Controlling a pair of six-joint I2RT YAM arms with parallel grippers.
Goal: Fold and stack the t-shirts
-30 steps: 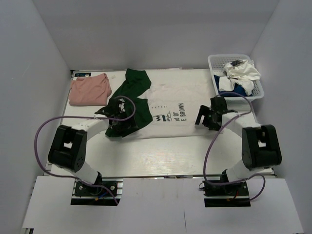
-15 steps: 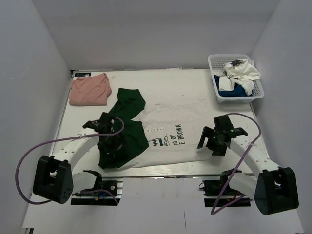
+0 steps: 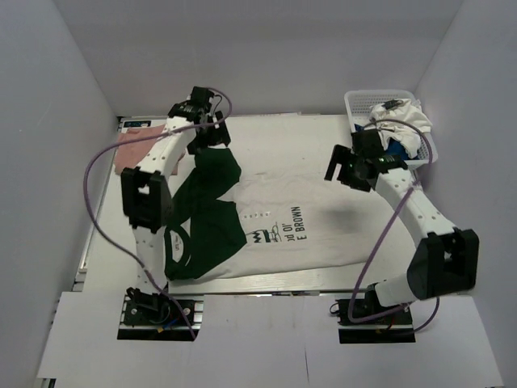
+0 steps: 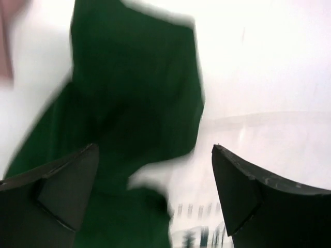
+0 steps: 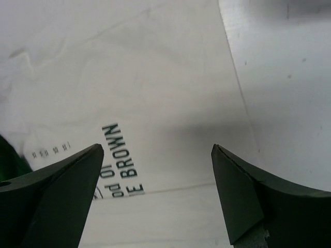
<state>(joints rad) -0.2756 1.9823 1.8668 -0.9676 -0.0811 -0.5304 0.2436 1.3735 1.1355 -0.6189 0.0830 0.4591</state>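
Note:
The white t-shirt with dark green sleeves (image 3: 311,190) lies spread flat mid-table, print facing up and its collar end to the left. My left gripper (image 3: 205,129) hovers open above its far green sleeve (image 4: 134,88), holding nothing. My right gripper (image 3: 346,171) hangs open over the tee's right part, near the "BROWN" print (image 5: 124,155); its fingers are empty. A folded salmon-pink t-shirt (image 3: 133,149) rests at the far left, partly behind the left arm. White (image 3: 400,121) and blue (image 3: 396,148) t-shirts sit bunched in the basket.
A white lattice basket (image 3: 352,101) stands at the far right corner, close to my right gripper. Bare table (image 5: 289,77) shows right of the tee's hem. White walls enclose the table on three sides.
The green-sleeved tee slid toward the near edge and now lies flat. Both arms then rose and swung from the near side to the far side, off the cloth.

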